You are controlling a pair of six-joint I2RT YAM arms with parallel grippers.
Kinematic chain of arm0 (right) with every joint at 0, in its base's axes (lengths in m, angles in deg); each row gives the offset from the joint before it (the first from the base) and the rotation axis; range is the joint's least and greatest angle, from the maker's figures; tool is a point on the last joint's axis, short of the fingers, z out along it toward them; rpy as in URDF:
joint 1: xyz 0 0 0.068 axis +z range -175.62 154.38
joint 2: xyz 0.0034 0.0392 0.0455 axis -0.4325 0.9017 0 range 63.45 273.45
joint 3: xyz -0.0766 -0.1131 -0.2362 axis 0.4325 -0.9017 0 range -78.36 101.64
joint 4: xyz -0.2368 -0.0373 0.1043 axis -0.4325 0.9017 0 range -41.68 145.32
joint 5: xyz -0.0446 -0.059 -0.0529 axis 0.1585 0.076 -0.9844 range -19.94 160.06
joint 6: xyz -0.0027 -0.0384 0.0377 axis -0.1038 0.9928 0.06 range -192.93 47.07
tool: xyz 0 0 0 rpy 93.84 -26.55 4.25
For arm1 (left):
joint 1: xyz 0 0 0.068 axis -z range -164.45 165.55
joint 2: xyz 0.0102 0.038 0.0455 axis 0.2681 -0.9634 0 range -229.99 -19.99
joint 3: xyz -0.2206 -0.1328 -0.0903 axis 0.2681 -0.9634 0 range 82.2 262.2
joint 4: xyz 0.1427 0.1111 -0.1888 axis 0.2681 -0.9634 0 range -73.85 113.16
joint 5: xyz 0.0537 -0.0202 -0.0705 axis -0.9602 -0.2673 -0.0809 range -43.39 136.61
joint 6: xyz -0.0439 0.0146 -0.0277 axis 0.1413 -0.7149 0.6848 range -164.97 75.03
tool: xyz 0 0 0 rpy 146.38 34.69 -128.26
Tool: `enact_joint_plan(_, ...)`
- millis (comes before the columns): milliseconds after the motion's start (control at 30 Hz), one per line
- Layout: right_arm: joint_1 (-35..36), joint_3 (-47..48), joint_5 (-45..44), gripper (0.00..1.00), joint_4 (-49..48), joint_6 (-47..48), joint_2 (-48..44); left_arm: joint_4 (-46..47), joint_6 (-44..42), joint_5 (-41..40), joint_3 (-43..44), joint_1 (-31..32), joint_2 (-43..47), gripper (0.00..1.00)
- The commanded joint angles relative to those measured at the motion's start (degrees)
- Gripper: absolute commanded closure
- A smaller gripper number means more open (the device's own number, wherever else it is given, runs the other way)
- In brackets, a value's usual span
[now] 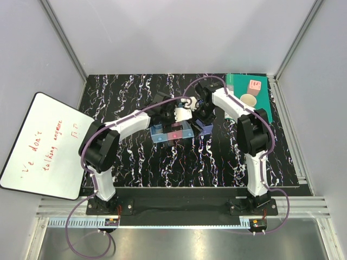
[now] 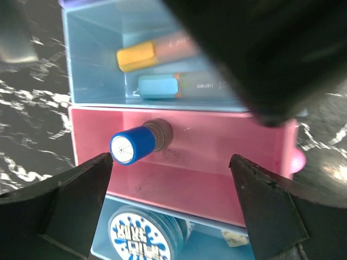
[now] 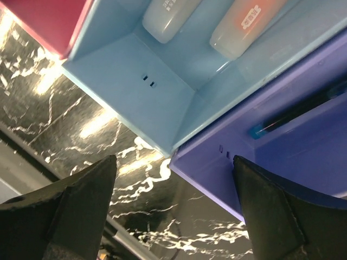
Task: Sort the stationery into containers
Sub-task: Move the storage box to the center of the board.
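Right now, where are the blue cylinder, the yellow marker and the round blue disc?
blue cylinder (image 2: 135, 145), left wrist view, its blue side.
yellow marker (image 2: 135, 57), left wrist view, its cap.
round blue disc (image 2: 138, 238), left wrist view, its printed top.

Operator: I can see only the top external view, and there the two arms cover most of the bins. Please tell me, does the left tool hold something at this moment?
Observer: No. In the left wrist view the left tool is open and empty, above the pink bin.
Operator: Thank you. What is inside that bin?
Observer: One blue cylinder, its round blue end turned toward the wrist camera.
Operator: And is there something in the purple one?
Observer: Yes. The right wrist view shows a dark pen with a teal end inside the purple bin.
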Motion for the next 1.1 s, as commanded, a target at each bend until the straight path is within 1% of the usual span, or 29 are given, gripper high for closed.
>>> enact_joint_plan(0, 1.68, -2.19, 1.13, 0.06, 1.17, 0.21, -6.23, -8.09, 1.04, 2.59, -2.47, 0.91, 0.2, 0.02)
enact_joint_plan(433, 2.47, -11.68, 1.22, 0.05, 1.09, -1.64, -13.7, -8.0, 1.13, -0.13, -1.33, 0.91, 0.64, 0.02)
enact_joint_plan(767, 3.44, -17.66, 4.03, 0.05, 0.82, -4.45, -17.39, -3.44, -0.54, -5.49, 0.16, 0.82, -1.12, 0.02)
enact_joint_plan(1067, 4.23, -18.81, 4.65, 0.05, 0.47, -5.07, -18.54, -0.53, -0.81, -6.99, 2.09, 0.82, -2.88, 0.02)
